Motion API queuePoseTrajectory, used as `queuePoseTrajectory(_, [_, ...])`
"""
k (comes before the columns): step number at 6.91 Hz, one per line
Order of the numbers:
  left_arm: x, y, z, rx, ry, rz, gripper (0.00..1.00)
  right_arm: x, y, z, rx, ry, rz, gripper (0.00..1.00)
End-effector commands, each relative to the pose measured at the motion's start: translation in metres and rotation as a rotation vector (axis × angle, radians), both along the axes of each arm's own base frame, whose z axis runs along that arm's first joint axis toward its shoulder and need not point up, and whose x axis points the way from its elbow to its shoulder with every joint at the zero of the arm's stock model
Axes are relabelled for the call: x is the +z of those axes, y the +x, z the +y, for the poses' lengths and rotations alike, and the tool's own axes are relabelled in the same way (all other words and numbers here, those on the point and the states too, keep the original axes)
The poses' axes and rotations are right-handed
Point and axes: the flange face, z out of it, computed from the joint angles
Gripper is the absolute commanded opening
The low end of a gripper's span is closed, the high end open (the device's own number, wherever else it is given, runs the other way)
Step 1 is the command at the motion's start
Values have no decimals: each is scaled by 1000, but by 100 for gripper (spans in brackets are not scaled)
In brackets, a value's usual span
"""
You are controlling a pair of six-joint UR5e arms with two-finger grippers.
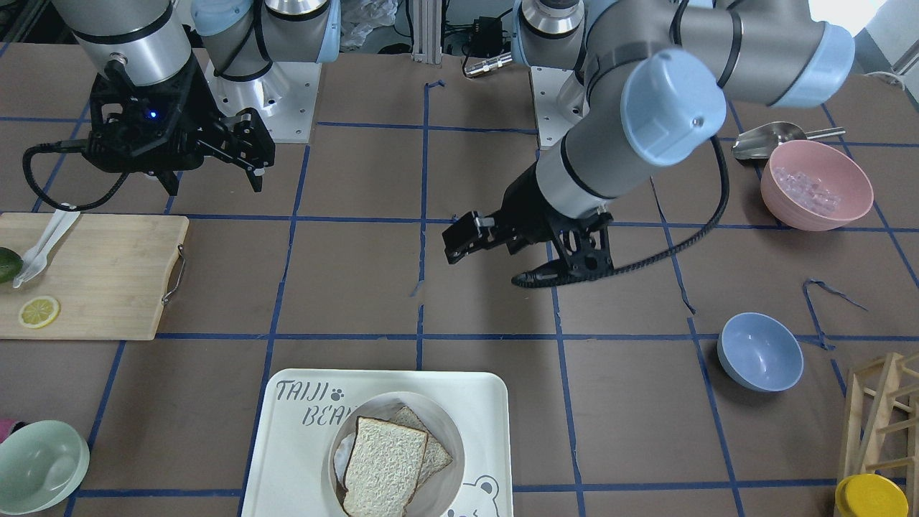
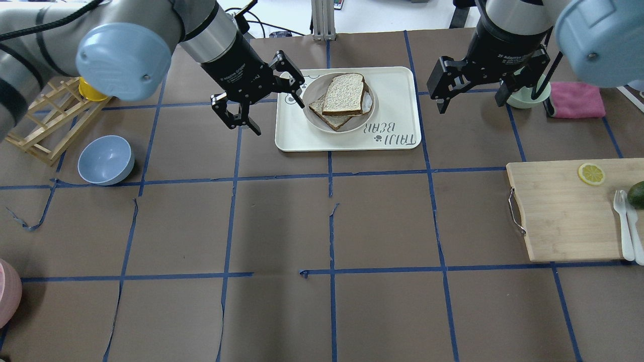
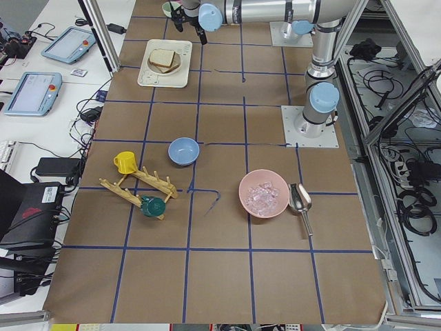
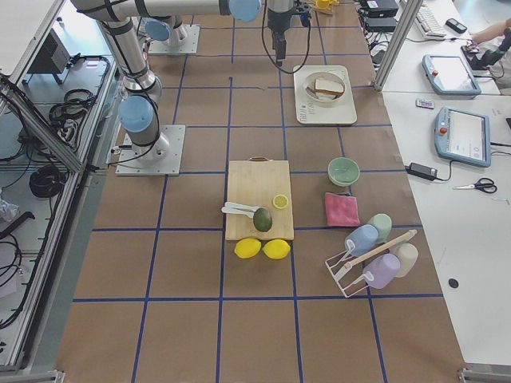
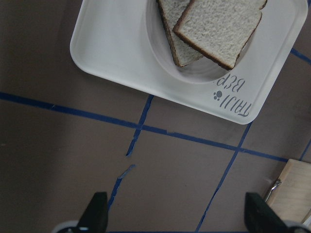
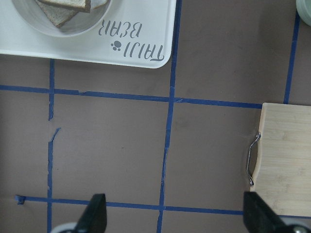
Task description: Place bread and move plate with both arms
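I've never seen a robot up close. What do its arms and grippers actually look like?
The left arm and right arm are silver-grey tubes with rounded light-blue joint caps. The left gripper and right gripper are black, two-fingered, with black ribbed cables; a small blue light glows on the right one.

Only text I can read: "TAIJI BEAR" w/ a paw mark, grey print on the white tray (image 6: pixel 163 17). Upside-down in overhead & both wrist views, upright from front cam.
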Motion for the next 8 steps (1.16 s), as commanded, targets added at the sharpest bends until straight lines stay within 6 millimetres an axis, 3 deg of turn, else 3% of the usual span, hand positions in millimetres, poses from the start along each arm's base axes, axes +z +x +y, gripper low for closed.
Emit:
queuePoseTrajectory(1, [39, 12, 65, -7, 33, -55, 100, 0, 0, 0, 2, 0, 1, 100])
queuePoseTrajectory(2, [45, 21, 69, -27, -5, -144, 100, 0, 0, 0, 5, 0, 2, 100])
queuePoseTrajectory(3, [48, 35, 60, -153, -65, -212, 100, 0, 0, 0, 6, 0, 2, 100])
queuePoseTrajectory(5, [78, 52, 45, -311, -240, -322, 100, 0, 0, 0, 6, 0, 2, 100])
queuePoseTrajectory(8, [83, 50, 33, -302, -350, -339, 100, 0, 0, 0, -1, 0, 0, 100])
